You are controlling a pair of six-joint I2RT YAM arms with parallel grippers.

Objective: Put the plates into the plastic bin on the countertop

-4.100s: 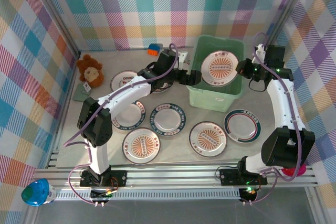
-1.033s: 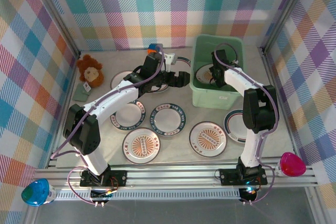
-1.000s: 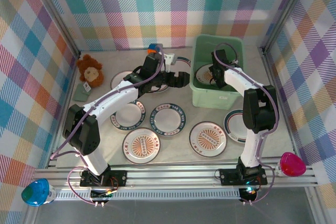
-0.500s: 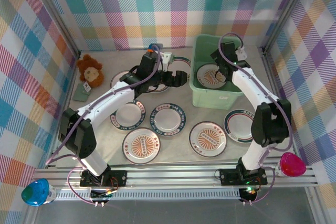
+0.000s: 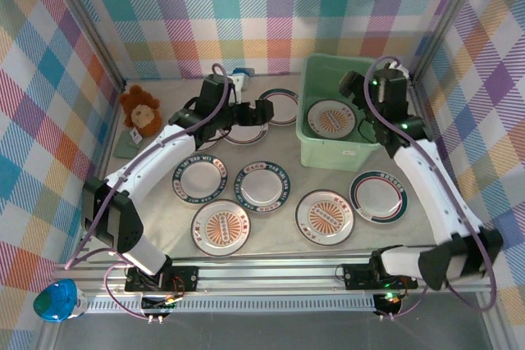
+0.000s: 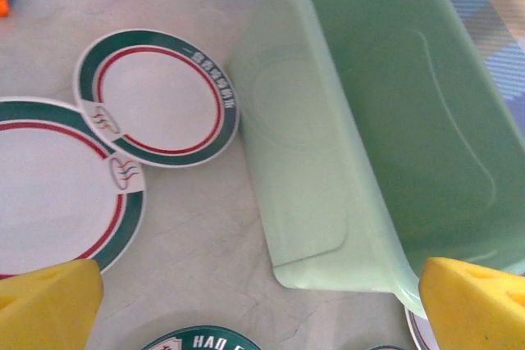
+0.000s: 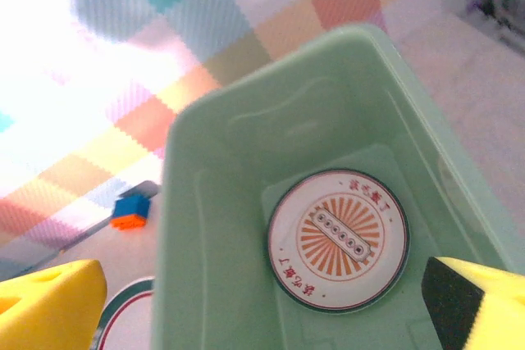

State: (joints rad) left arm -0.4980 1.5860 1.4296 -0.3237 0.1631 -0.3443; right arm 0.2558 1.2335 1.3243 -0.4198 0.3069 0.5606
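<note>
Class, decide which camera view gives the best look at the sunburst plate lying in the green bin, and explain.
The right wrist view: it looks down into the plastic bin, so the sunburst plate lies whole and large. The top external view shows it small. The left wrist view catches the bin's walls.

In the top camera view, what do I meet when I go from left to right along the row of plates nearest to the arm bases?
left orange sunburst plate → right orange sunburst plate → teal-rimmed plate
</note>
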